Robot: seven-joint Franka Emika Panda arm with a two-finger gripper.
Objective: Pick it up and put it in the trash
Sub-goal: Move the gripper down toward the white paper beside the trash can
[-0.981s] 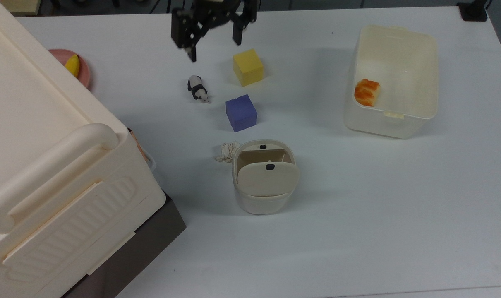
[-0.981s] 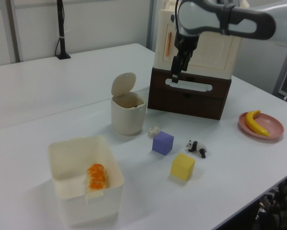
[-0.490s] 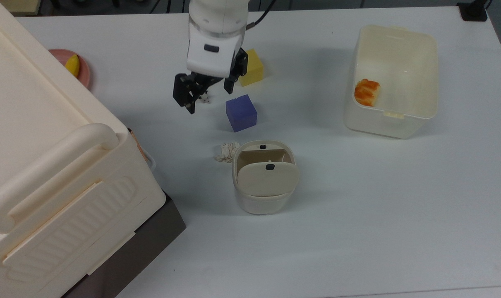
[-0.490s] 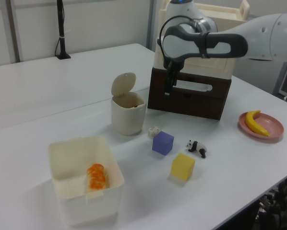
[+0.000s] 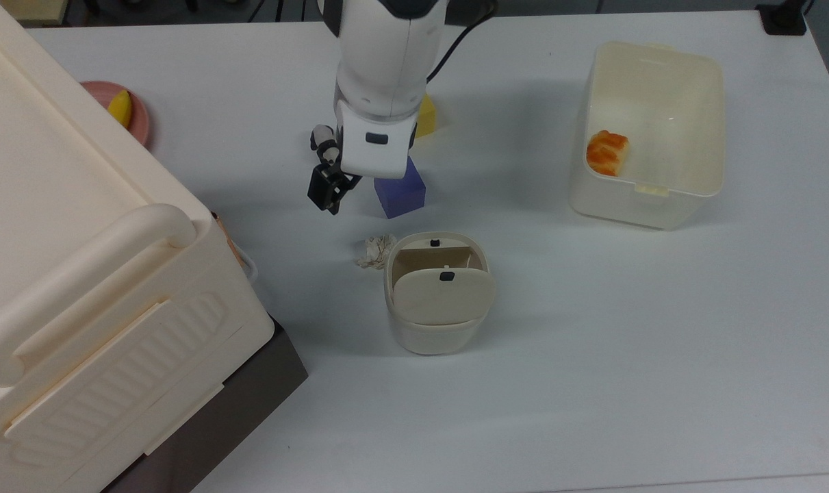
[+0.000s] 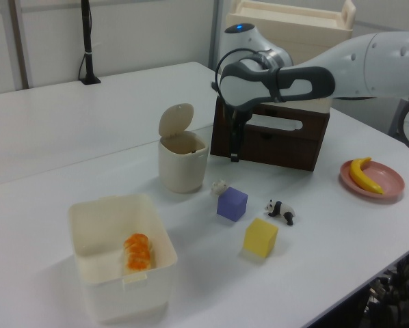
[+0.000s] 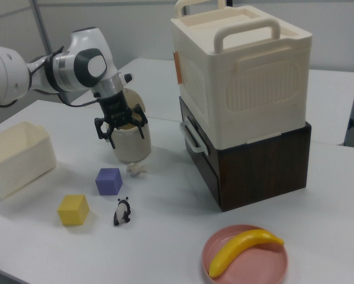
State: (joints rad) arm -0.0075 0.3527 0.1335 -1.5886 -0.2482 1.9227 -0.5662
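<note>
Hand (image 7: 121, 131) spread wide and empty, above the table (image 5: 592, 342). The paper wad (image 5: 375, 250) lies below and just ahead of it, close beside the trash bin (image 5: 439, 322). Descend vertically; straddle the wad without nudging the bin or the purple cube (image 5: 402, 192).

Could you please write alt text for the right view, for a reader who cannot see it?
A white robot arm holds its open black gripper above a white table, in front of a small cream plastic bin; a crumpled off-white paper wad lies beside the bin, near a purple cube.
</note>
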